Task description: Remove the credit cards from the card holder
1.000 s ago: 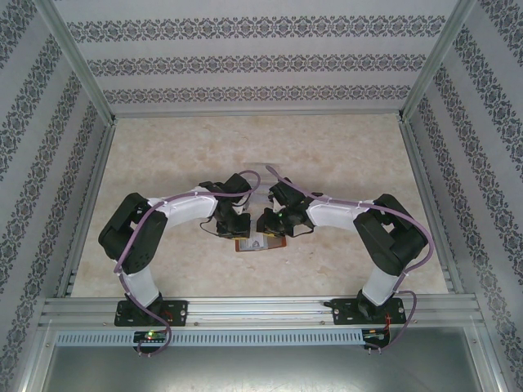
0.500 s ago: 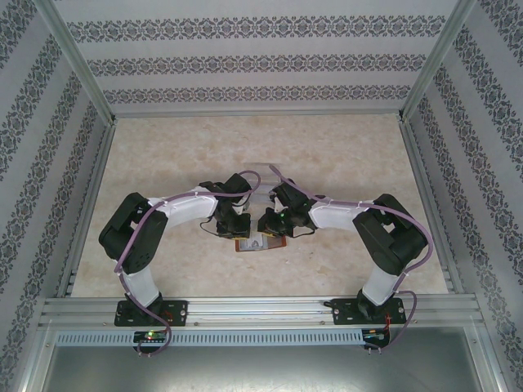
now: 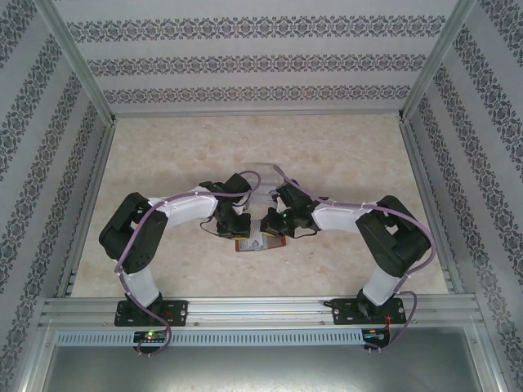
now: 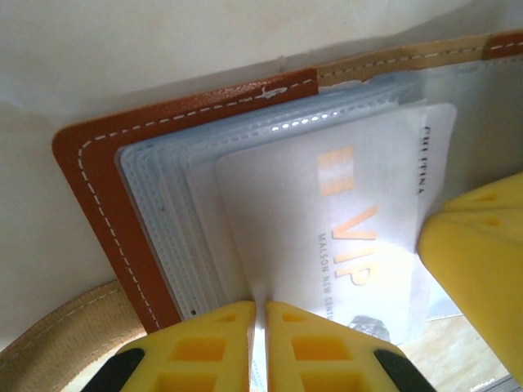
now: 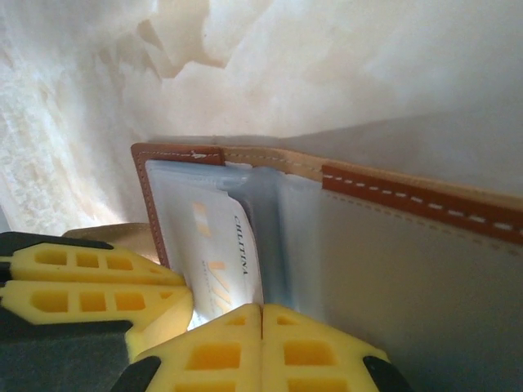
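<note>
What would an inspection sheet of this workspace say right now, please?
Surface: pale marbled table.
Job's things: brown card holder lies open; a white card shows among its clear pockets.
Clutter: a faint clear plastic tray beyond the grippers.
Grippers: left gripper and right gripper both shut at the pockets' edge; what they pinch is unclear.
Cables: purple cable along each arm, no snag seen.
Surroundings: patterned walls, metal frame.
</note>
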`<state>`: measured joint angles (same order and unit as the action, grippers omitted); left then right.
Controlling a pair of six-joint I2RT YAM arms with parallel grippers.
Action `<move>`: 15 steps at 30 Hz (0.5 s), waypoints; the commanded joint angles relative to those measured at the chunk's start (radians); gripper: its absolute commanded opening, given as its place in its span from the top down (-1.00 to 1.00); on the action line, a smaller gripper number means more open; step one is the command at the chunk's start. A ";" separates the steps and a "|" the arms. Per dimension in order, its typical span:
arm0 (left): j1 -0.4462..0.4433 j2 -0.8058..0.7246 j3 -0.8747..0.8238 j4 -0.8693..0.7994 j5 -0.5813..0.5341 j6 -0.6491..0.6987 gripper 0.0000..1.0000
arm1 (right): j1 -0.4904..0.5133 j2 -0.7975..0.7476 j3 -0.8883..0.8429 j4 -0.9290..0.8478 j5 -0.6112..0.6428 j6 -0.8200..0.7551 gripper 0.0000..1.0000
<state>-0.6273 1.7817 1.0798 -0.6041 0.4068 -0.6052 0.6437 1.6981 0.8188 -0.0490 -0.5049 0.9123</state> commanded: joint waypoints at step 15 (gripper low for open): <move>-0.011 0.020 -0.023 -0.026 -0.035 0.018 0.75 | -0.031 -0.094 0.070 -0.340 0.209 -0.166 1.00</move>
<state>-0.6273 1.7832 1.0798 -0.6033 0.4065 -0.6052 0.6174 1.6279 0.8669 -0.2989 -0.3645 0.7864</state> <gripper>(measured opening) 0.124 0.054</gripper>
